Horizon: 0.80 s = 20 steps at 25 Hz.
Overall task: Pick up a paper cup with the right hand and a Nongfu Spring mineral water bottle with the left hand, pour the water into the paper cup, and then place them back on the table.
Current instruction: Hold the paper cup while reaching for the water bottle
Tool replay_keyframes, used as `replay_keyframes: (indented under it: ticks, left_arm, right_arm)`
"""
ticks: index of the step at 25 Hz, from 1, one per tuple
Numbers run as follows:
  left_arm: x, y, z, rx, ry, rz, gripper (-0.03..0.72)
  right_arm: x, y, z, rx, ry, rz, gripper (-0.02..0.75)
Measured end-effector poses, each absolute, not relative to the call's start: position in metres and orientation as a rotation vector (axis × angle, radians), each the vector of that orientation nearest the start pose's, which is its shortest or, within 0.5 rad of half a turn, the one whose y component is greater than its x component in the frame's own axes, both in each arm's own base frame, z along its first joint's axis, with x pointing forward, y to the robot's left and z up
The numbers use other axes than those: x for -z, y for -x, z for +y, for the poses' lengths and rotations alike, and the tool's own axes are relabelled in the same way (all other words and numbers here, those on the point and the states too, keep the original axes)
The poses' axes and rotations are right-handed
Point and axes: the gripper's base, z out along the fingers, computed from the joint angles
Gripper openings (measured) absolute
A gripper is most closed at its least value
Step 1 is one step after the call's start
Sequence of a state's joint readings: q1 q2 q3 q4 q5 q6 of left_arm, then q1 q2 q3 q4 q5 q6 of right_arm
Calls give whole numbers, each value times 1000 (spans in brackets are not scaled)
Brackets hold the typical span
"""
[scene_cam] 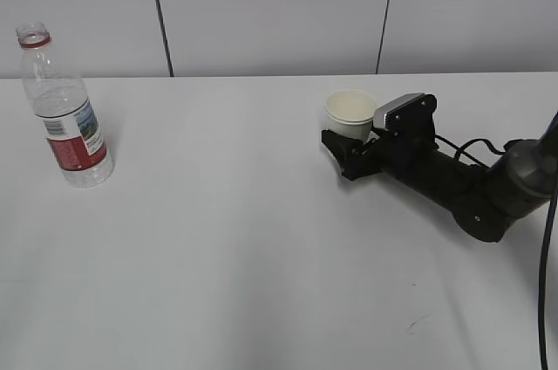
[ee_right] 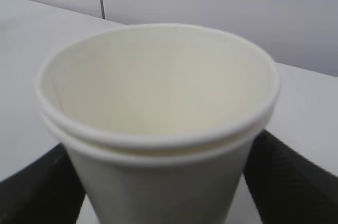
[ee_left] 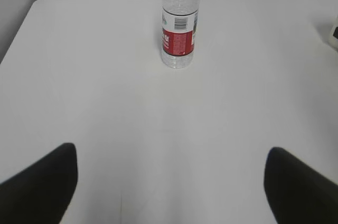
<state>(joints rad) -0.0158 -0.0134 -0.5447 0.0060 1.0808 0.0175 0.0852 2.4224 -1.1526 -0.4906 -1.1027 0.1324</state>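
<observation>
The paper cup is standing upright on the white table, right of the middle and near the far edge. The right hand is lying low around its base, fingers spread on both sides; whether they are touching the cup I cannot tell. The water bottle is standing far away at the left. The left hand is hanging open in front of it, well apart
</observation>
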Motion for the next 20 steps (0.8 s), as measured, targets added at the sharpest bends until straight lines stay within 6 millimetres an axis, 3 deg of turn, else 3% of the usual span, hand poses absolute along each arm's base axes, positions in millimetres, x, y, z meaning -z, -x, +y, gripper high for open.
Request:
replay_keyframes:
  ticks: [9, 15, 20]
  left_arm:
    - [-288, 13, 1, -8, -33, 2006, 631]
    - [-288, 13, 1, -8, -33, 2006, 627]
    - [-288, 13, 1, -8, -33, 2006, 615]
  right_arm:
    - [-47, -430, 75, -362, 473, 1613, 648]
    - [-48, -430, 76, -366, 477, 1606, 511]
    - [-49, -429, 79, -383, 518, 1596, 491]
